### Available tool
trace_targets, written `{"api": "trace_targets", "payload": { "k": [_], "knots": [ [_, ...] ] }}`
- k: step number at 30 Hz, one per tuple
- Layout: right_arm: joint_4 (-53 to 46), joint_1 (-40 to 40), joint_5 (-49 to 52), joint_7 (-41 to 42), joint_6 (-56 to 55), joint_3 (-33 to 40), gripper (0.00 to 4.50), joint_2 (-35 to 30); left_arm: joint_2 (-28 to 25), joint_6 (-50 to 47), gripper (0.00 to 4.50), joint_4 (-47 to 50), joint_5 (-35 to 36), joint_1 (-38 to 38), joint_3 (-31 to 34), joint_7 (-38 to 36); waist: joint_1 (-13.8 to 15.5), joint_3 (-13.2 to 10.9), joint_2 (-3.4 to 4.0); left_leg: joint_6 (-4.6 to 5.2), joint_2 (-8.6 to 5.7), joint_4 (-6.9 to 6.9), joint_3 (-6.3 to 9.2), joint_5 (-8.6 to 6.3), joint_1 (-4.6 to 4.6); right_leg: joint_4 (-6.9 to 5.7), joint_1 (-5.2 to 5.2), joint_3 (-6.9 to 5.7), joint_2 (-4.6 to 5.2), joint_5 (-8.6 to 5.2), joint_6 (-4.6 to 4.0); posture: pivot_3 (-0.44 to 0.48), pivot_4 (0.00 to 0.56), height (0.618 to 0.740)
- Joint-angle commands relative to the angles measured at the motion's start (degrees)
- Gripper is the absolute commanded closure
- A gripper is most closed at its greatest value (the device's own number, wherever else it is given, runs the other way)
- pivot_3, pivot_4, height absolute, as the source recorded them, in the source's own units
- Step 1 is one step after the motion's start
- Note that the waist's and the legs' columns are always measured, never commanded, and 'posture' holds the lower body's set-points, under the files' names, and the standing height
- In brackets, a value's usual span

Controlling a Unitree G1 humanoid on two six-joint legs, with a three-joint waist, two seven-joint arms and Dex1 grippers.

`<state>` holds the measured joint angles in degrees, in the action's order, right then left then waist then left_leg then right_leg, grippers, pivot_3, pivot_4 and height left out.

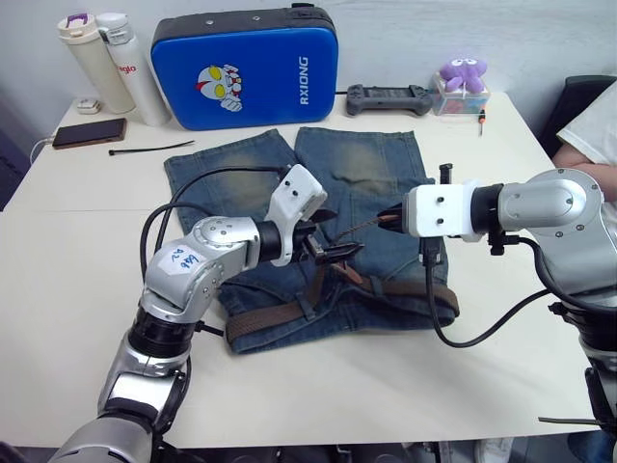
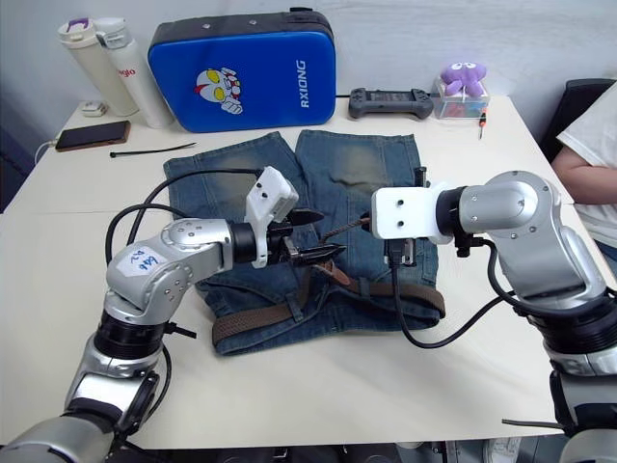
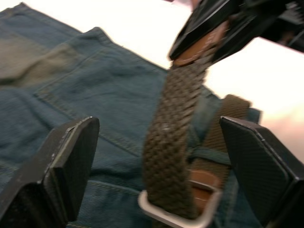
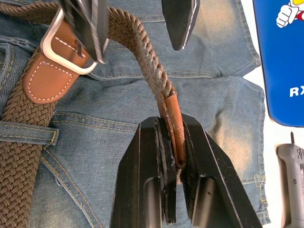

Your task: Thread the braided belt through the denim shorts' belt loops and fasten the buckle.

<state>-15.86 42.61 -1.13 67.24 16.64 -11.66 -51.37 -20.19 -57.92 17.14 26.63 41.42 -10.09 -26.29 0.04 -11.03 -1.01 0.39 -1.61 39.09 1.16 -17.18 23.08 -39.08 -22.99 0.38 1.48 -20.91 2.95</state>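
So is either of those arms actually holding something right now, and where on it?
The right gripper pinches the braided belt by its brown leather tip. The left gripper holds nothing; its jaws stand open around the strap near the buckle.

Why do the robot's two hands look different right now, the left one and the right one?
The right tool is shut, pinching the leather tip of the braided belt. The left tool is open, its fingers spread on either side of the belt near the buckle, gripping nothing. Both have black fingers and hover over the denim shorts.
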Motion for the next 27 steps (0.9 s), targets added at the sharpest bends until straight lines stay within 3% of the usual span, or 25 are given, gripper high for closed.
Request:
{"api": "trace_targets", "payload": {
  "k": [1,2,5,11,13,16,17,19,24,25,27],
  "knots": [
    [-2.5,1.3,-0.3,-0.5,0.3,0.9,4.5,-0.4,1.5,-0.1,0.03,0.8,-0.1,1.8,1.6,1.4,0.0,0.0,0.0,0.0,0.0,0.0,0.0,0.0,0.0,0.0,0.0,0.0,0.0,0.0,0.0,0.0,0.15,0.739],
    [-2.6,1.3,-0.3,-0.5,0.3,0.9,4.5,-0.4,1.7,-0.3,0.03,0.9,0.1,1.9,1.8,1.3,0.0,0.0,0.0,0.0,0.0,0.0,0.0,0.0,0.0,0.0,0.0,0.0,0.0,0.0,0.0,0.0,0.15,0.739],
    [-2.5,1.4,-0.7,-0.7,0.2,0.6,4.5,-0.3,2.9,-1.6,0.85,0.7,2.0,2.1,3.4,1.0,-0.1,0.0,0.0,-0.01,0.0,0.0,-0.01,0.0,-0.01,-0.01,0.0,0.0,0.0,0.0,0.0,0.0,0.15,0.739],
    [-3.0,1.2,-1.1,-1.1,0.0,0.4,4.5,-0.2,2.9,-4.9,3.67,1.0,3.9,2.3,4.4,0.4,0.0,0.0,0.0,-0.02,0.0,0.0,-0.01,0.01,0.0,0.0,0.0,0.0,0.0,0.0,0.0,0.0,0.15,0.739],
    [-3.3,1.2,-0.7,-1.6,0.6,0.8,4.5,0.1,3.5,-6.4,4.41,0.6,5.2,2.4,5.6,0.6,-0.1,0.0,0.0,-0.02,0.0,0.0,0.0,0.01,0.0,-0.01,0.0,0.0,0.0,0.0,0.0,0.0,0.15,0.739],
    [-4.5,1.2,2.8,-1.5,5.0,2.9,4.5,0.6,5.3,-8.5,4.46,-0.8,7.0,2.7,8.5,2.0,-0.1,0.0,0.0,-0.02,0.0,0.0,-0.01,0.01,-0.01,-0.01,0.0,0.0,0.0,0.0,0.0,0.0,0.15,0.739],
    [-5.3,1.0,4.9,-1.2,7.6,4.2,3.55,0.6,6.0,-9.7,4.5,-1.4,7.6,2.9,9.8,2.6,-0.1,0.0,0.0,-0.03,0.0,0.0,0.0,0.02,-0.01,-0.01,0.0,-0.01,0.0,0.0,0.0,0.0,0.15,0.739],
    [-6.5,0.4,7.5,-1.0,10.9,5.9,2.89,0.2,6.9,-11.2,4.5,-1.8,8.4,3.2,11.3,3.6,0.0,0.0,0.0,-0.03,0.0,0.0,0.0,0.02,-0.01,-0.01,0.0,0.0,0.0,0.0,0.0,0.0,0.15,0.739],
    [-9.6,-0.5,14.5,0.1,21.8,11.9,0.4,-3.6,6.5,-15.9,4.5,-3.5,7.4,3.6,13.1,6.9,0.1,0.0,0.0,-0.02,0.0,0.0,0.0,0.01,0.0,-0.01,0.0,-0.01,0.0,0.0,0.0,0.0,0.15,0.739],
    [-10.0,-0.5,16.8,0.4,25.1,12.9,0.02,-4.2,7.8,-17.3,4.5,-4.1,8.4,3.8,15.1,7.9,0.1,0.0,0.0,-0.02,0.0,0.01,0.01,0.01,0.0,-0.01,0.0,-0.01,0.0,0.0,0.0,0.0,0.15,0.739],
    [-10.5,-0.9,21.1,-1.0,31.5,14.7,0.02,-3.3,11.2,-20.7,4.5,-4.6,11.0,4.6,19.3,9.5,0.1,0.0,0.0,-0.02,0.0,0.0,0.01,0.01,0.01,0.0,0.0,-0.01,0.0,0.0,0.01,0.0,0.15,0.739]
  ]
}}
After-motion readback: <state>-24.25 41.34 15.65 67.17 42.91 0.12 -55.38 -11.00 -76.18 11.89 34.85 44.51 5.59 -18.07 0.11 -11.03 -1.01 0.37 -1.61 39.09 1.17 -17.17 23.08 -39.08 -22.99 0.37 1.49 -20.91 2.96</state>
